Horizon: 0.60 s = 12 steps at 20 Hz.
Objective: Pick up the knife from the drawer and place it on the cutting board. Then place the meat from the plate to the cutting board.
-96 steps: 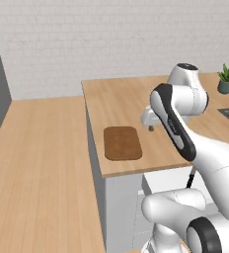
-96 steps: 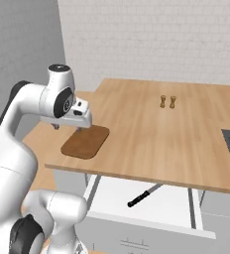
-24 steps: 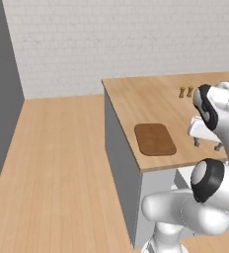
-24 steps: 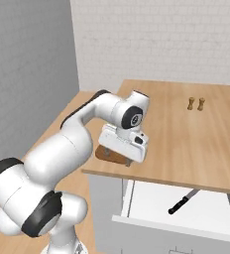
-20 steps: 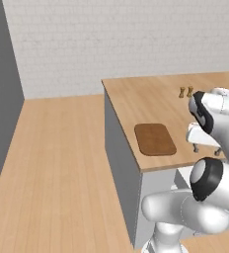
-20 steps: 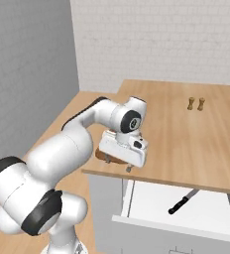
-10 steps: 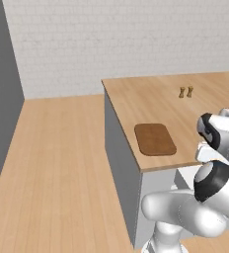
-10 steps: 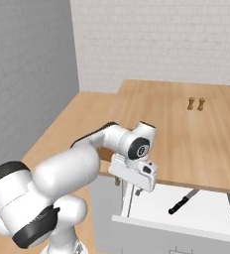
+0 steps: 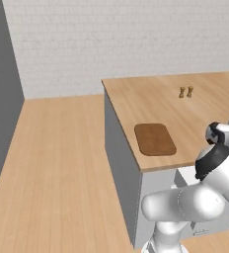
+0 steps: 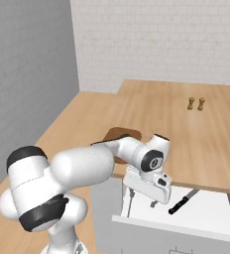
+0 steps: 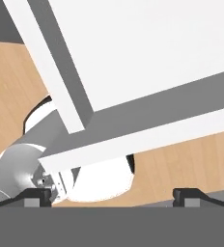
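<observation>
Hovering: gripper hangs over the near-left corner of the open drawer, jaws spread wide, nothing between them; two thin fingers point down, one on each side of the white hand block.
hand view: fingertips sit far apart at the bottom corners; drawer white floor and grey side wall fill the top, front edge running from 8 to 3 o'clock; wood floor beyond.
knife: lies flat in the drawer at 3 o'clock of the gripper, well apart from it; black handle toward the front, grey blade angled toward 1 o'clock, tip tucked under the counter edge and hard to make out.
drawer, right side: cut off by the frame edge in the right base view; in the left base view mostly hidden behind the arm.
cutting board: on the countertop near its front-left corner; in the right base view largely hidden by the arm.
far: two small brown items on the counter at 12 o'clock, too small to identify.
</observation>
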Tool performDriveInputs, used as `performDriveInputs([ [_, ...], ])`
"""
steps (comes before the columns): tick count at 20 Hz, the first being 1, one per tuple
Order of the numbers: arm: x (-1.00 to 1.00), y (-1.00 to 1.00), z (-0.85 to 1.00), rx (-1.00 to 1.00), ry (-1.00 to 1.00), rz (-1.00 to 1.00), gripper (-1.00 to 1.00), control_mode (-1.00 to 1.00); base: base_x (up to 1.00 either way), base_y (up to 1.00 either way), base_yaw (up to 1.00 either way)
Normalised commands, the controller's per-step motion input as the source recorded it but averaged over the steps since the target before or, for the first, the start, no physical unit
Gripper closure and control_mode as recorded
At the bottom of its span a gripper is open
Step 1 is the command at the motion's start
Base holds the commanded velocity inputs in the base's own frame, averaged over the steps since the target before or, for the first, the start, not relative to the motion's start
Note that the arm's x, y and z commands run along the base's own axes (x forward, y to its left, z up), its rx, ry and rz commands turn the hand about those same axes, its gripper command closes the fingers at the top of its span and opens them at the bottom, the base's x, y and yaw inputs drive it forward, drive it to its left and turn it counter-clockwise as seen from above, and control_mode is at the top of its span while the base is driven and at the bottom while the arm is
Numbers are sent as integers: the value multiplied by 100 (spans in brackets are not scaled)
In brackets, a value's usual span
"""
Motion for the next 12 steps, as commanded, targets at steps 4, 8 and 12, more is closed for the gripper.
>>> performDriveInputs([
  [4, 1, -21, -10, 0, 0, 1, -100, -100, 0, 0, 0],
  [8, 10, -7, -2, 0, -3, 1, -100, -100, 0, 0, 0],
  [12, 8, -7, -9, 0, -2, 0, -100, -100, 0, 0, 0],
])
